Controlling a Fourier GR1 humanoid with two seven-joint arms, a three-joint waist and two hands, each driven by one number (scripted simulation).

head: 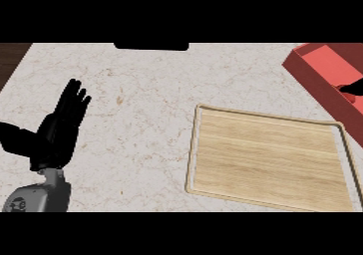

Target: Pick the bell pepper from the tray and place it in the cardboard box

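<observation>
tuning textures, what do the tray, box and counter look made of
Tray: pale wood, matte, grain lines running across it. Box: red, flat matte walls; could be painted cardboard, the look leaves it open. Counter: light stone like marble, with thin brownish veins.

Red box [328, 74] cut off at right edge, dark shape inside, perhaps right hand [357, 85], mostly cropped

Even, diffuse light over the pale counter [140, 99]; no glare and no strong highlights. Soft shading lies inside the tray [195, 149] rim along its left and upper edges. The box [317, 74] shows a darker outer wall and a brighter floor. The left hand [59, 129] reads as near-flat black, casting no distinct shadow.
</observation>
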